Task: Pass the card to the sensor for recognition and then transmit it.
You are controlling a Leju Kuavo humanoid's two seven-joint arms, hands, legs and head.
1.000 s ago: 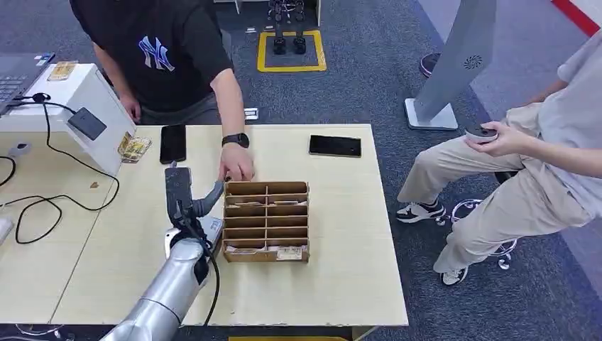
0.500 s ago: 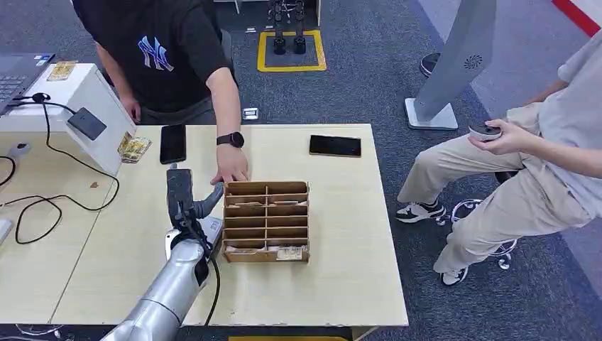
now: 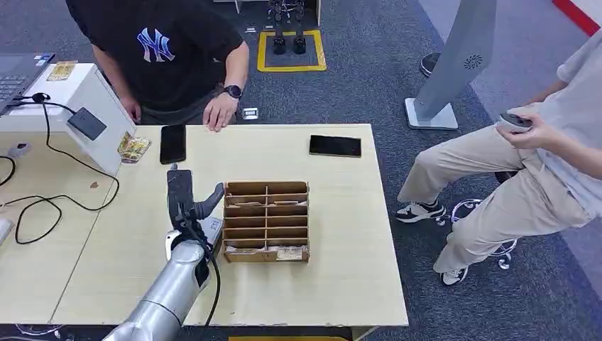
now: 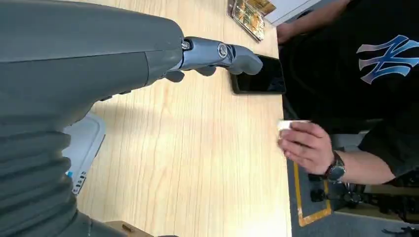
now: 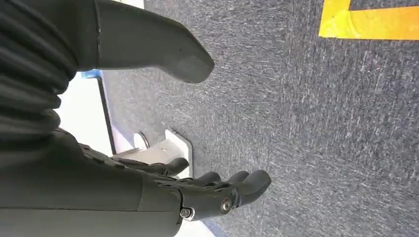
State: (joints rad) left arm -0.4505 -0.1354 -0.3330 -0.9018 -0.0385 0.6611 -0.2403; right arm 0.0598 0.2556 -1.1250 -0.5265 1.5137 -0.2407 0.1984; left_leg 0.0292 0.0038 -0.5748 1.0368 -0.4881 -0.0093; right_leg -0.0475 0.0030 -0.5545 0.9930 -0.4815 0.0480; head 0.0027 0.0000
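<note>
Tabletop (image 3: 341, 277) first: light wood, and everything I need sits on it. The white box (image 3: 85, 96) at the far left carries the dark sensor (image 3: 86, 123) on its sloped front. Mid-table is the cardboard organizer (image 3: 266, 221), a grid of slots with cards in several; the one I can make out best is a card (image 3: 289, 253) in the near-right slot. Two dark phones (image 3: 172, 143) lie toward the far edge; not my concern.

A person in a black shirt stands at the far side, their hand (image 3: 215, 115) at the tabletop's far edge. In the left wrist view it grips something small and white; I can't tell what.

My left hand (image 3: 186, 195) hangs over the tabletop just left of the organizer, empty, fingers stretched out and apart, thumb angled toward the box wall. Right hand (image 5: 212, 190) hangs down over grey carpet, empty, fingers loosely apart. So I judge the pick isn't done yet.

How I'd run it:
- Approach a slot from above, not from the side; the dividers are thin cardboard and a sideways push will likely slide the whole organizer.
- Pinch one card by its exposed edge, lift straight up until it clears the slot.
- Carry it left, flat face toward the sensor, and hold close and steady.
- Watch the black cables (image 3: 50, 202) at left on the way over.
- Only then hand off.
</note>
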